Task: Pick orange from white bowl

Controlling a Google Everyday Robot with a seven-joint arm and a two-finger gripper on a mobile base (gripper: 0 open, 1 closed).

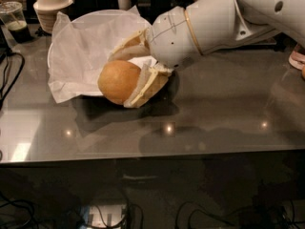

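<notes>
Step in hand: the lift-out. The gripper [126, 81] sits centre-left of the frame, reaching in from the upper right on a white arm [209, 25]. Its two cream fingers [148, 86] are clenched on the orange [117, 81], one above and behind, one below and in front.

The orange hangs at the near edge of the white bowl [102, 13], against the lower fold of the crumpled paper [81, 51] lining it. A dark shadow lies on the grey table [214, 123] right beneath, so it is probably off the surface. Whether it is fully clear of the rim cannot be told, as paper and fingers hide the near rim.

Next move, as judged: carry the fruit up and away toward the open table at right, keeping the grip firm and not dragging the paper along.

Orange: round, orange-yellow, smooth matte skin, no visible marks, far smaller than the bowl.

Upper left: a cream lidded bowl [51, 1] and a plastic cup [14, 20], well apart from the action.
</notes>
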